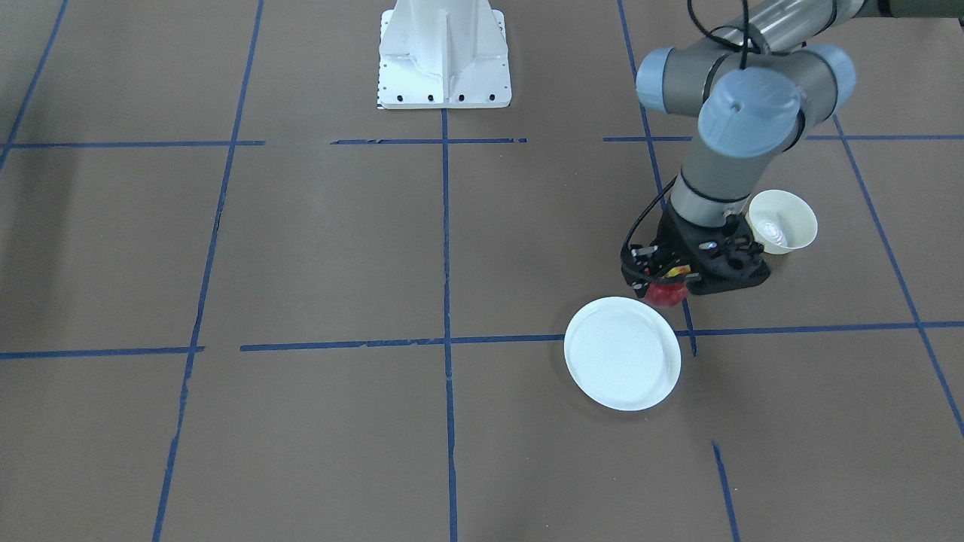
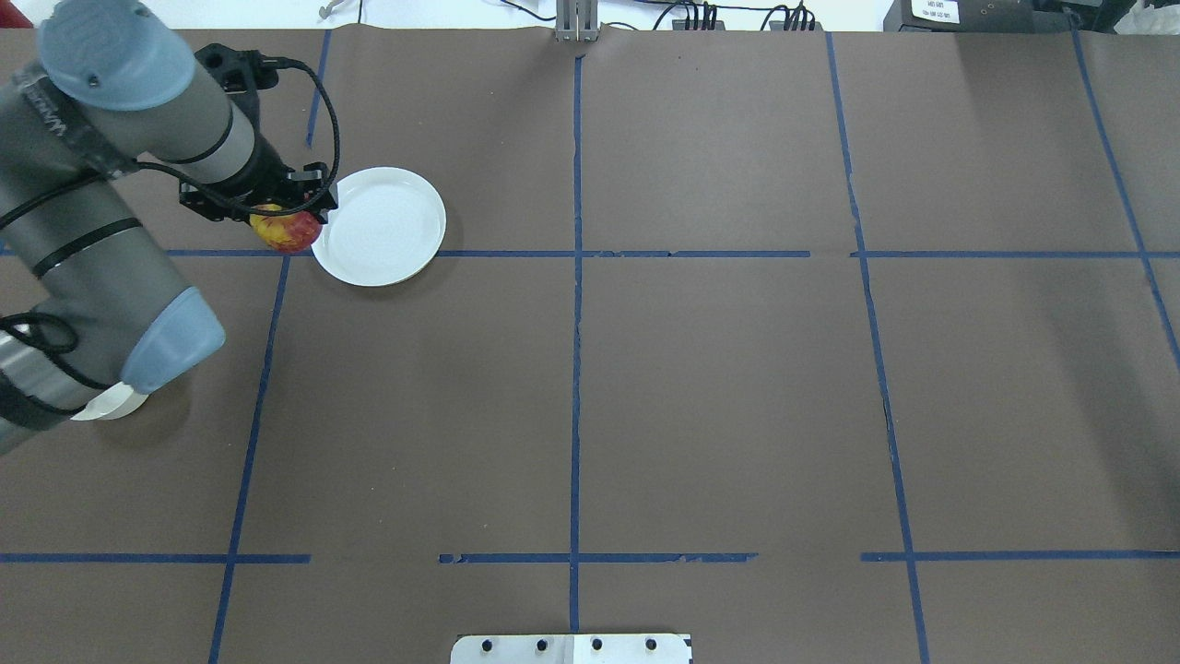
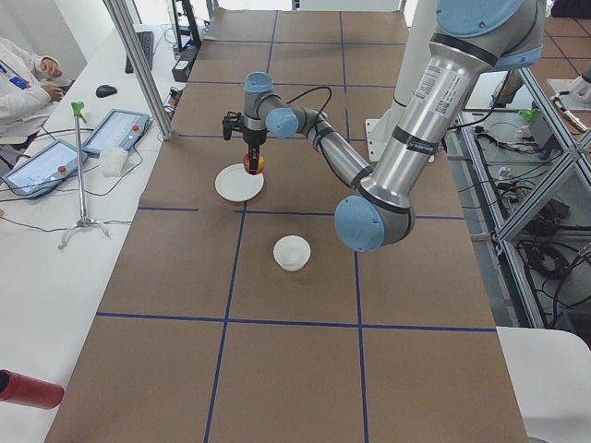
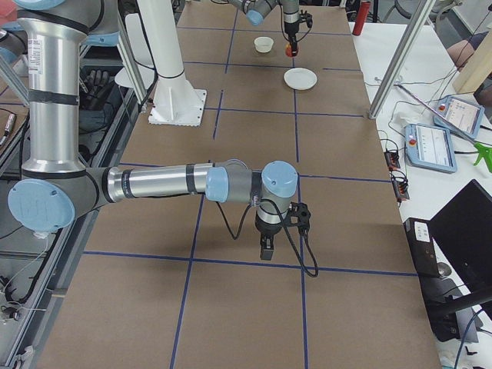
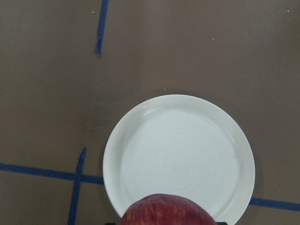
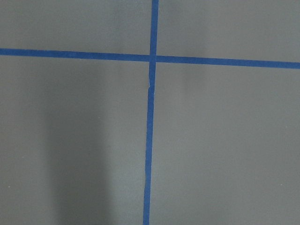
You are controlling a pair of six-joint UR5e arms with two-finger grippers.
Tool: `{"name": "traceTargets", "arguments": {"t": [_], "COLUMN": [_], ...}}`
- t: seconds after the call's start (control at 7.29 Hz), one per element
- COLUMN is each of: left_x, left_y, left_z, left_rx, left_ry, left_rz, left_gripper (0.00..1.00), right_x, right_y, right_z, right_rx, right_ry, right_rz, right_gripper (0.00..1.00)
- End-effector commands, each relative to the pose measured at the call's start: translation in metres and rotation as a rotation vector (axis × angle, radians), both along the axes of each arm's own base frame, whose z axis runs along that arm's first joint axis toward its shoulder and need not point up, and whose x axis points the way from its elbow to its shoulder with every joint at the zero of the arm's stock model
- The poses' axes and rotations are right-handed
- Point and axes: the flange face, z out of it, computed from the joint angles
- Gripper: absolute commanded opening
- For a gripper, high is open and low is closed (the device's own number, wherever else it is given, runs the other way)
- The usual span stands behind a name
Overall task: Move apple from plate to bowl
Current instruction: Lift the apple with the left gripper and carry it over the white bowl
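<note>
Now gripping apple [image 1: 666,292] in left claw [image 1: 663,284], clear of plate [image 1: 622,354], just beside rim at 1 o'clock in front view. Keep height, carry toward bowl [image 1: 783,220] at 2 o'clock, centre before releasing. Shows whole from front, mostly hidden under elbow [image 2: 171,341] overhead. Right claw's [image 4: 267,250] empty, cannot tell whether open
</note>
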Motion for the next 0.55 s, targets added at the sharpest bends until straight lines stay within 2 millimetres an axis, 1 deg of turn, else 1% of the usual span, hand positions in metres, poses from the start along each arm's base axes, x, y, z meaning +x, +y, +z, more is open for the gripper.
{"name": "traceTargets", "arguments": {"t": [0.0, 0.14, 0.27, 0.41], "left_x": [-0.043, -0.076, -0.106, -0.129], "left_y": [0.041, 0.058, 0.085, 0.115], "left_z": [0.039, 0.081, 0.133, 0.180], "left_rx": [0.035, 0.043, 0.066, 0.123], "left_ry": [-0.026, -0.071, -0.071, -0.029], "left_rz": [0.048, 0.080, 0.085, 0.079], "left_gripper": [0.00, 0.00, 0.00, 0.00], "right_x": [0.000, 0.000, 0.000, 0.000], "right_y": [0.000, 0.000, 0.000, 0.000], "right_z": [0.000, 0.000, 0.000, 0.000], "right_rx": [0.000, 0.000, 0.000, 0.000], "right_ry": [0.000, 0.000, 0.000, 0.000], "right_rz": [0.000, 0.000, 0.000, 0.000], "right_gripper": [1.00, 1.00, 1.00, 1.00]}}
